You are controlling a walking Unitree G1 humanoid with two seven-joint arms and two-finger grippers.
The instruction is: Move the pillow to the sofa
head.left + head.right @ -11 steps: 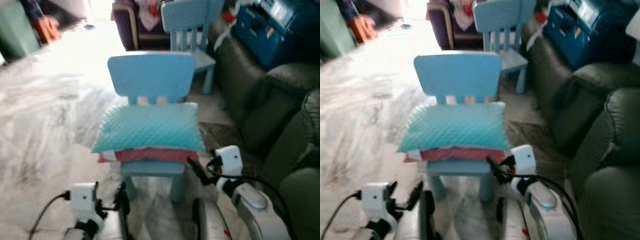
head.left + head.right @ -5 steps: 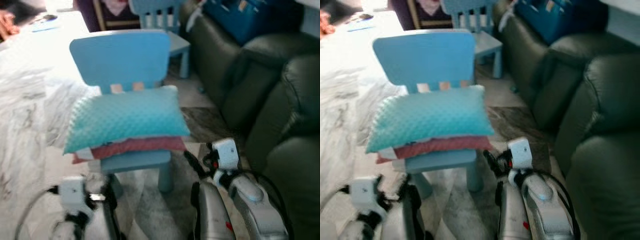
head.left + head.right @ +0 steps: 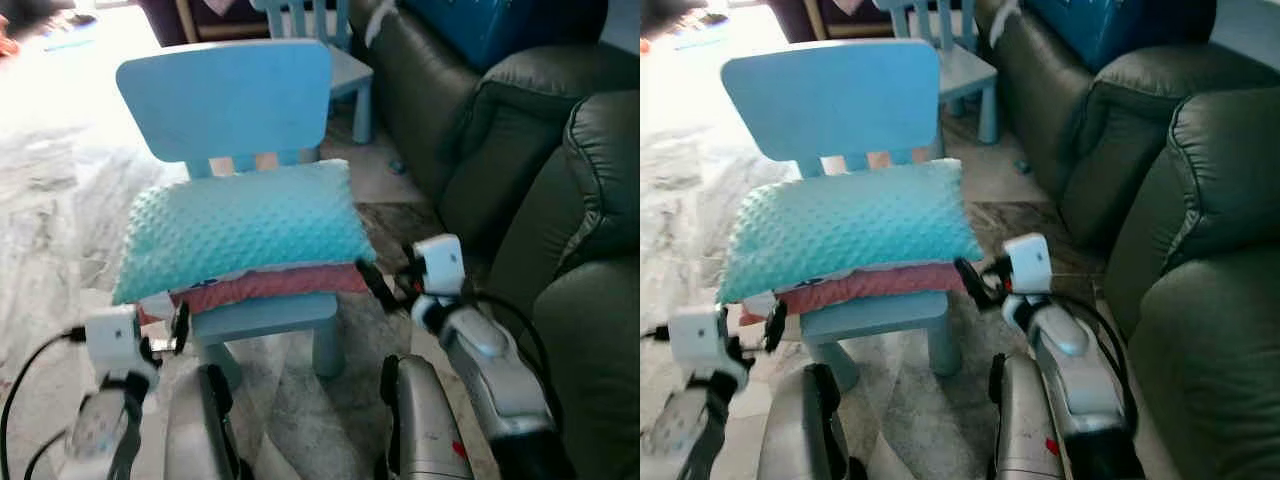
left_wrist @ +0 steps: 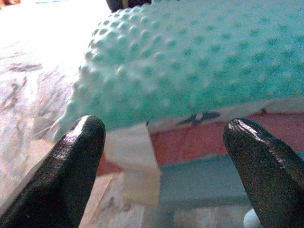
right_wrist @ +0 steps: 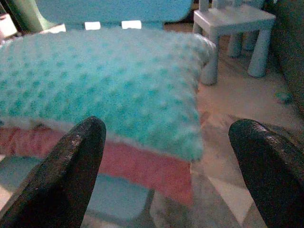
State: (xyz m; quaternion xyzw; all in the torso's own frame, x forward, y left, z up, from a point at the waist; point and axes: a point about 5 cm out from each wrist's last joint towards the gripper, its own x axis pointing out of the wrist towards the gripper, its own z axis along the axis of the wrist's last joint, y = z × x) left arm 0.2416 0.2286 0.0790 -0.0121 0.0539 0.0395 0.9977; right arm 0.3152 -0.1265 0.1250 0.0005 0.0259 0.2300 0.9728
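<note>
Pillows number two on the blue chair [image 3: 230, 110]: we see one teal pillow [image 3: 245, 240] atop one red pillow [image 3: 270, 285]. Our left gripper [image 4: 161, 156] spreads its fingers [image 4: 71, 171] wide at the left corner, our right gripper [image 5: 166, 166] likewise at the right. One sofa [image 3: 540, 200] stands right.

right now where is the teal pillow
The teal pillow lies on a red cushion on the light blue chair straight ahead, with the dark sofa to the robot's right.
</note>
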